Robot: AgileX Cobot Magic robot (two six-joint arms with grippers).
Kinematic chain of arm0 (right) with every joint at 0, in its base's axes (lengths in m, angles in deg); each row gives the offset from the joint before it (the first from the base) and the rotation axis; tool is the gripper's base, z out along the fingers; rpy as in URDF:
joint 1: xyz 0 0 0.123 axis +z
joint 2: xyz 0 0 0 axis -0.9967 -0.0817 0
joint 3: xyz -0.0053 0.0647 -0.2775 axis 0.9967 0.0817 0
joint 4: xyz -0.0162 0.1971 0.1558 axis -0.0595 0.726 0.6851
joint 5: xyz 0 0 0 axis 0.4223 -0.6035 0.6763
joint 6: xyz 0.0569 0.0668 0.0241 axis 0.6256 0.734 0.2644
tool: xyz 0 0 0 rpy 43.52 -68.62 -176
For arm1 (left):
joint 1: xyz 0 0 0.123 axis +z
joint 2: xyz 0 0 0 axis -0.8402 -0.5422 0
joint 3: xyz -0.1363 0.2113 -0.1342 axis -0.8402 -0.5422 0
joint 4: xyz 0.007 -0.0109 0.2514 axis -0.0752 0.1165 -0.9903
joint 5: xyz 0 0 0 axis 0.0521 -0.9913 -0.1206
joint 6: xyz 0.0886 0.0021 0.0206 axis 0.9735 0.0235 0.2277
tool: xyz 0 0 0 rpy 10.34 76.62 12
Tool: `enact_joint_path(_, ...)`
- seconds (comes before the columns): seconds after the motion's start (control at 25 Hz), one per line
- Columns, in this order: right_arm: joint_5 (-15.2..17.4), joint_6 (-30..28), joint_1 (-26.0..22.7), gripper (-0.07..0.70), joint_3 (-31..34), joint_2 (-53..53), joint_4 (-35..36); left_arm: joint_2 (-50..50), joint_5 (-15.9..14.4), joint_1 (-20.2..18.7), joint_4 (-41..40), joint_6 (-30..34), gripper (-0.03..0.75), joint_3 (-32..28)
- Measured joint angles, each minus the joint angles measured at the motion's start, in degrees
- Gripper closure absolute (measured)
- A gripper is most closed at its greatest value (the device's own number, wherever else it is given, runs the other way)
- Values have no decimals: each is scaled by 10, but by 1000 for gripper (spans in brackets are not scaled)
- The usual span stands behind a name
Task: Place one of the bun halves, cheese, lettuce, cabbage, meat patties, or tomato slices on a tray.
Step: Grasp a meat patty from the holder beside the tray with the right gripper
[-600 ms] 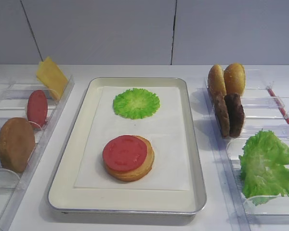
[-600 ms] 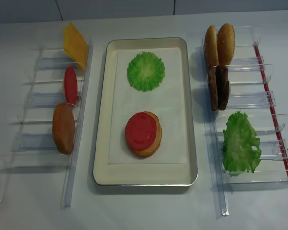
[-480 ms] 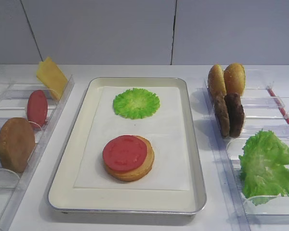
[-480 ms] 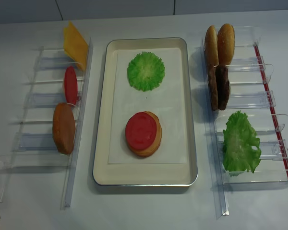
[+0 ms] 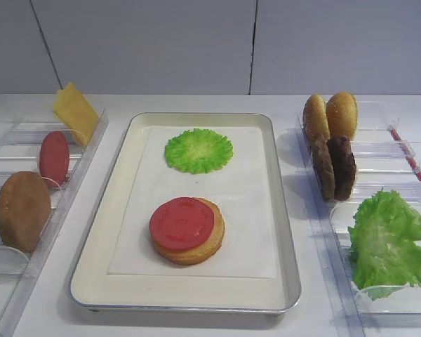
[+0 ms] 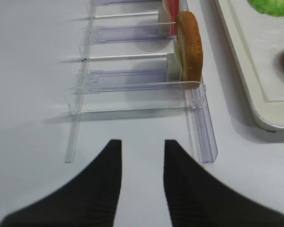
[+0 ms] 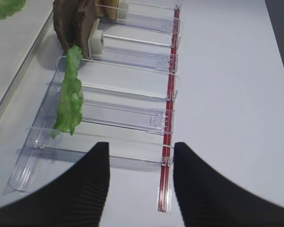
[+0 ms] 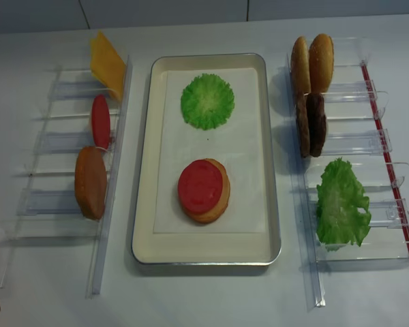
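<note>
Where the clear plastic rack [image 8: 68, 157] lies at the left of the white bench [image 8: 211, 293], a yellow cheese slice [image 8: 107, 65] leans at its far end, a red tomato slice [image 8: 100, 121] stands on edge behind a brown bun half [image 8: 90, 182], also on edge. The left end effector [image 6: 141, 163] hovers over bare bench just short of this rack, its two black fingers apart and holding nothing. At the middle lies the cream tray [image 8: 144, 170] with its metal rim and white paper liner; a round ruffled green cabbage leaf [image 8: 206, 101] lies flat toward its far end, and nearer the front a bun half [image 8: 217, 204] lies flat with a tomato slice [image 8: 200, 186] resting on top. On the right, a second clear rack [image 8: 347, 157] with a red strip along its outer edge carries two golden bun halves [image 8: 311, 63] upright at the far end, two dark meat patties [image 8: 310, 124] on edge just in front of them, and a big ruffled lettuce leaf [image 8: 341, 203] nearest the front. The right end effector [image 7: 141, 172] hangs just short of the near end of this rack, fingers spread with nothing between them.
</note>
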Motion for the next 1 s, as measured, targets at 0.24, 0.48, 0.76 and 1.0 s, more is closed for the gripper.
enact_joint_path(0.24,4,23,0,136,-51,-110,-3,0,0,0,0,0,510,0)
enact_joint_path(0.48,12,26,0,117,-135,-266,29,0,0,0,0,0,510,0)
enact_joint_path(0.76,41,53,0,116,-254,-440,111,0,0,0,0,0,510,0)
enact_joint_path(1.0,58,64,27,116,-340,-568,135,0,0,0,0,0,510,0)
